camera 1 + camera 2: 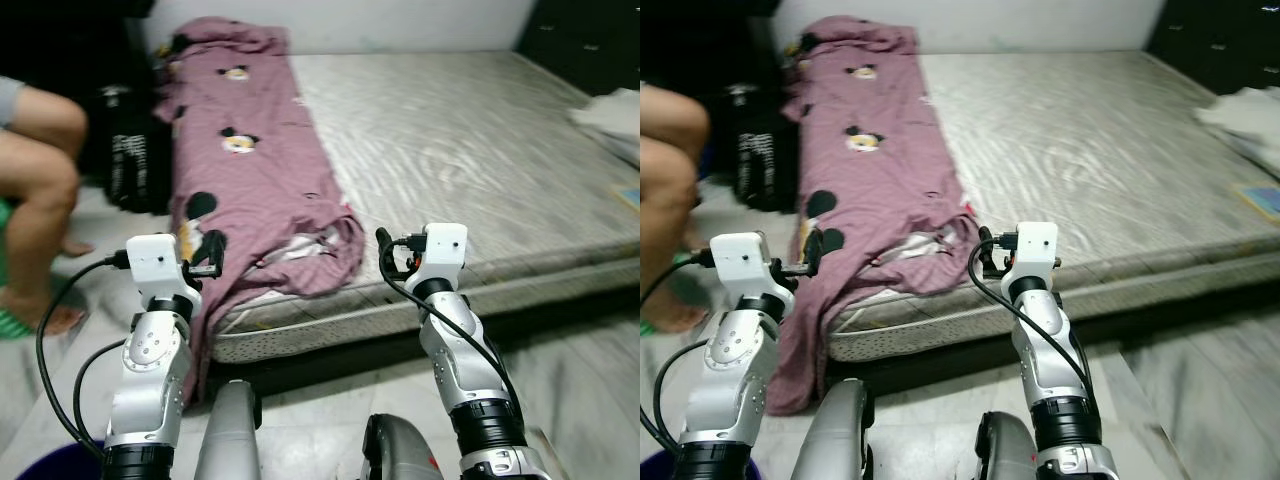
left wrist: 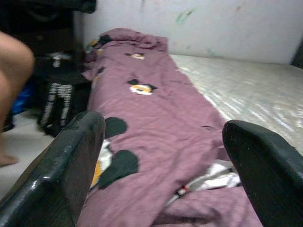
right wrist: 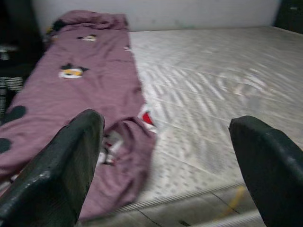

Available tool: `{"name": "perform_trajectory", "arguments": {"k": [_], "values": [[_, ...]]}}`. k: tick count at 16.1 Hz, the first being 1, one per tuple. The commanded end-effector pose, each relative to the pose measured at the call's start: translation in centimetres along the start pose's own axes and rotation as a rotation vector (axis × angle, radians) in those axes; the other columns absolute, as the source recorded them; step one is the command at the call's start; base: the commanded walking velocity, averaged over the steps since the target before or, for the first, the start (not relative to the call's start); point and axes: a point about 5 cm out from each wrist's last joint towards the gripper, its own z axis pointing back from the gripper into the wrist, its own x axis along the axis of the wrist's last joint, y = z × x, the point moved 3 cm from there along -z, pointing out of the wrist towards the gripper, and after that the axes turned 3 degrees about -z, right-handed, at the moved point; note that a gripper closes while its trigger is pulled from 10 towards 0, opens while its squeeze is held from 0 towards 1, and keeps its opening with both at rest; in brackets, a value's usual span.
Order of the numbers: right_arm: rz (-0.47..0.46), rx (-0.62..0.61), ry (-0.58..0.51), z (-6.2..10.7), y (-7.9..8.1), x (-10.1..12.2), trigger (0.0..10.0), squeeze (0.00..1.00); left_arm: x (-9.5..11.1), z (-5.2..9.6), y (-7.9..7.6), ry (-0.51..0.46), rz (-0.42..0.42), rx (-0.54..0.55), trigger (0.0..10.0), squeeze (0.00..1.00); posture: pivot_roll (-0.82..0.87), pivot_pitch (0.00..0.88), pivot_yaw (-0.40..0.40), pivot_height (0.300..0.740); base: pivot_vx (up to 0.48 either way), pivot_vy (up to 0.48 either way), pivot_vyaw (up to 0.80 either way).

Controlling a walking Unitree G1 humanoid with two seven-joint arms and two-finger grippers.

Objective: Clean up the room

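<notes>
A: Head views, setting? 
B: Bare grey mattress on a low base, pale tiled floor in front. A mauve blanket with cartoon prints runs along the mattress's left side and spills over the near edge toward the floor. A seated person's legs at far left, beside a black bag.

A: Arms there? 
B: Both raised before the bed. Left gripper near the blanket's hanging edge; right gripper just beside its bunched corner.

A: Left wrist view? 
B: Fingers spread wide, empty, blanket between them.

A: Right wrist view? 
B: Fingers wide apart, nothing held; blanket corner and mattress ahead.
</notes>
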Motion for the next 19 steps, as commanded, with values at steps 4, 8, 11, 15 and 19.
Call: {"name": "perform_trajectory", "arguments": {"k": [4,8,11,15,19], "values": [[-0.007,-0.007,-0.024,-0.21,-0.15,0.81,10.0,0.0,0.29,-0.25,-0.37,-0.001,0.011,-0.007,10.0,0.0,0.05,0.048,-0.046,0.591,0.0,0.0,0.0],[-0.015,-0.01,-0.023,-0.28,-0.15,0.78,10.0,0.0,0.62,-0.36,-0.2,-0.018,0.017,0.007,10.0,0.0,0.04,0.056,-0.044,0.576,0.0,0.0,0.0],[-0.01,-0.009,-0.016,-0.34,-0.13,0.63,10.0,0.0,0.66,-0.38,-0.27,-0.02,0.021,-0.002,10.0,0.0,0.04,0.056,-0.044,0.576,0.0,0.0,0.0],[-0.007,-0.004,-0.013,-0.33,-0.12,0.55,10.0,0.0,0.61,-0.33,-0.47,-0.023,0.037,-0.016,10.0,0.0,0.04,0.05,-0.044,0.576,0.146,0.0,0.0],[0.0,0.005,-0.015,-0.33,0.0,0.56,10.0,0.0,0.51,-0.32,-0.54,-0.019,0.042,-0.021,10.0,0.0,0.04,0.046,-0.046,0.576,0.272,0.0,0.0]]}}
